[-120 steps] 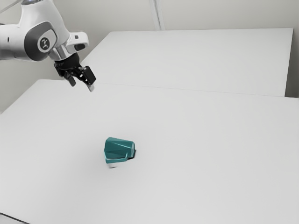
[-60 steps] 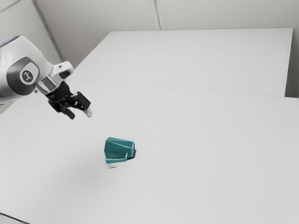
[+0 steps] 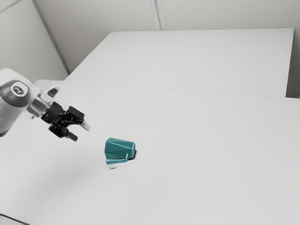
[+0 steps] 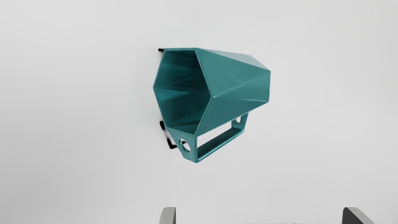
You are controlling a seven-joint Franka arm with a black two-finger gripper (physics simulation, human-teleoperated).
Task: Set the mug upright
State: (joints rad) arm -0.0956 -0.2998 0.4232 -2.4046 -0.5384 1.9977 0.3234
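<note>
Exterior view: I see the gripper (image 3: 78, 131) with its fingers (image 4: 168, 216) wide apart and nothing between them, and the mug (image 3: 119, 150) lies past them at four o'clock, not touching, its long way going from nine to three. It is blue-green, flopped on its side on the white table (image 3: 211, 154), big mouth (image 4: 185, 93) at nine, handle (image 3: 117, 161) at six.

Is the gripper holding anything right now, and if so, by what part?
Nothing is held: the gripper is open, its fingers apart, and the mug lies on its side on the table, clear of them.
</note>
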